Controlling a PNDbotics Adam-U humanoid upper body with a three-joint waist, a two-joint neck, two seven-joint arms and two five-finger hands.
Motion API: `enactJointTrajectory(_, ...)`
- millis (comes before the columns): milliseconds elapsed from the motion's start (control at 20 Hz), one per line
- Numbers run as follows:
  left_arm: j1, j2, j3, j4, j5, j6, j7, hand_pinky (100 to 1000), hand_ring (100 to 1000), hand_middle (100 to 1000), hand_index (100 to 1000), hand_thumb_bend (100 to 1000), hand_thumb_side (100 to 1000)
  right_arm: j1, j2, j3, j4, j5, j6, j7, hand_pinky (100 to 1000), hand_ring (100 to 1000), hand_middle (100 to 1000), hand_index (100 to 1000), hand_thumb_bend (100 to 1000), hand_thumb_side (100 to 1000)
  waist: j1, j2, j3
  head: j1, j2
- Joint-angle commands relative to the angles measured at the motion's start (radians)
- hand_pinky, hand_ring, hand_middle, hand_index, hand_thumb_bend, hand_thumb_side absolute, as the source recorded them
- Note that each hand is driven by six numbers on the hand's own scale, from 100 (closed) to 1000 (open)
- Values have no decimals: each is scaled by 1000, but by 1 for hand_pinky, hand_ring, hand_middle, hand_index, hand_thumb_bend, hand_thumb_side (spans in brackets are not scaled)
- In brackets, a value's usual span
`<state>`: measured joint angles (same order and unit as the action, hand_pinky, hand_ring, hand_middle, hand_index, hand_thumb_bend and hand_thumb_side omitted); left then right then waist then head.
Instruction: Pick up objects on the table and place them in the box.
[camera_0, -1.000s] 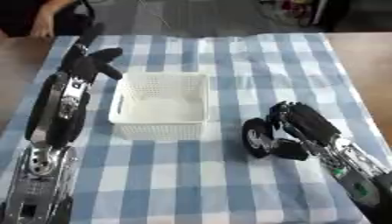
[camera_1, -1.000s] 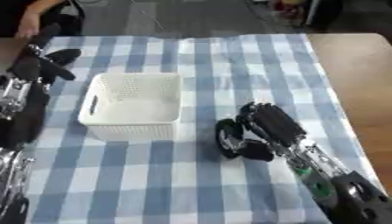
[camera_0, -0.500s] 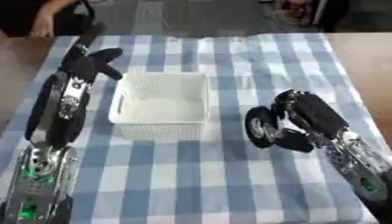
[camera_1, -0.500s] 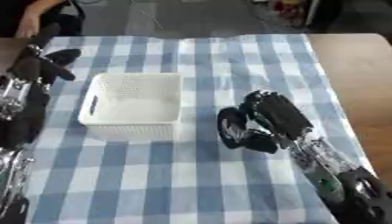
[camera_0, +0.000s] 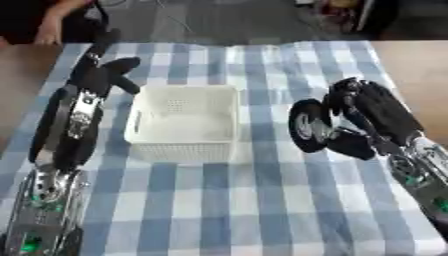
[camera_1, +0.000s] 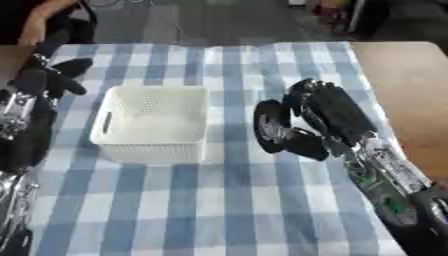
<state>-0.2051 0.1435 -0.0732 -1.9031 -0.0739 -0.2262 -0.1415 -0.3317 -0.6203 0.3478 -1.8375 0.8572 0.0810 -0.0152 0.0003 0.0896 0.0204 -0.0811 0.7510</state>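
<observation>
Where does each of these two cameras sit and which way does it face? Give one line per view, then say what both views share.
Left eye view: in the robot's head, looking down at the checked cloth; left hand beside the white basket, right hand curled round a black and silver round object.
Right eye view: the same head, set slightly rightward, so everything shows further left.
Shared: basket, object, both hands, the same moment.

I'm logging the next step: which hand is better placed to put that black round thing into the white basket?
Right hand: it already grips the black round object beside the basket. Left hand holds nothing.
</observation>
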Motion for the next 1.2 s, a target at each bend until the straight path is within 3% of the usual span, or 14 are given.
enactJointTrajectory(50,-10,2,-1,-13,4,0,0,924,799,1000,553,100,911,-21,-29,-19,-32,-8,11,-1,406,280,320,419,100,870,-2,-14,0,-7,-11)
enactJointTrajectory(300,-10,2,-2,-14,5,0,-1,924,799,1000,554,100,911,-32,-36,-19,-40,-16,15,3,407,281,322,422,100,857,-2,-15,1,-9,-12)
enactJointTrajectory(450,-11,2,-2,-14,6,0,-1,924,800,1000,554,100,911,-42,-39,-17,-43,-19,14,12,414,285,328,434,100,746,-3,-15,2,-9,-14)
enactJointTrajectory(500,-11,2,-3,-14,6,0,-2,924,800,1000,554,100,911,-46,-40,-17,-44,-20,14,14,414,285,328,434,100,753,-3,-15,2,-9,-14)
enactJointTrajectory(550,-11,2,-3,-13,6,0,-2,925,800,1000,554,100,911,-50,-42,-17,-46,-21,17,13,410,284,324,427,100,671,-3,-15,2,-10,-14)
enactJointTrajectory(1200,-20,-5,-6,-18,12,1,-6,923,800,1000,556,100,908,-122,-68,-13,-67,-40,32,8,411,282,324,428,100,710,-2,-9,17,-18,-26)
